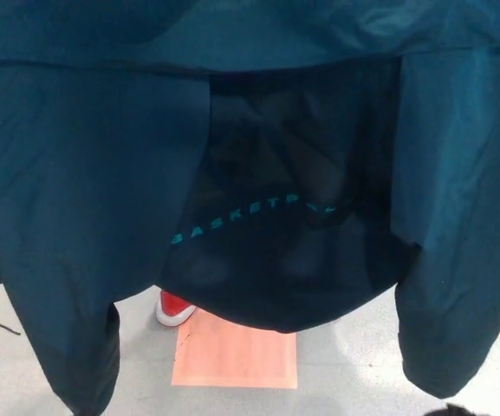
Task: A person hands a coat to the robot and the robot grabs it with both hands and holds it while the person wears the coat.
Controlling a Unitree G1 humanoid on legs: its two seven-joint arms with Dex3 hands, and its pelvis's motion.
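Only a bit of the right robot hand shows, at the bottom edge, so what the fingers are doing cannot be told — the dark teal coat (85, 173) fills almost the whole view, hanging open. Its black mesh lining (293, 217) carries curved teal lettering. Below the coat's hem, a red shoe (173, 308) stands on the pale floor (345, 381), just beside an orange square (235, 355).

Coat: a dark teal coat (76, 191) hangs spread across almost the whole view, its front panels apart.
Lining: black mesh lining (293, 173) between the panels, with teal lettering (250, 217) curving across it.
Below the hem: a red shoe (173, 308) beside an orange floor mat (237, 355) on the grey floor (353, 381).
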